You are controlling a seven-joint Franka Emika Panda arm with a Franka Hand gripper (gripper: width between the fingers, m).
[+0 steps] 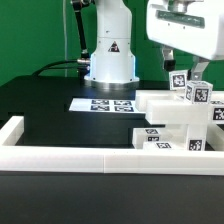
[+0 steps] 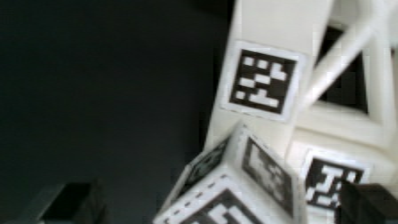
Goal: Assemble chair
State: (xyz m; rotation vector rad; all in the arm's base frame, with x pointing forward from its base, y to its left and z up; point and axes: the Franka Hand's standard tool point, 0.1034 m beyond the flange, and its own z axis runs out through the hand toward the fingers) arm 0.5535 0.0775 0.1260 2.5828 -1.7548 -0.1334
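Chair (image 1: 185, 125): the exterior view's right edge is cutting off its white pieces, and the near border rail (image 1: 100, 158) is hiding their lower parts. Gripper (image 1: 186, 72): the top edge is cropping its body; its fingertips are open around a tagged cube, with gaps on both sides. In the wrist view the chair parts (image 2: 285, 110) are blurring and running out of frame; two dark fingertips are showing only partly.
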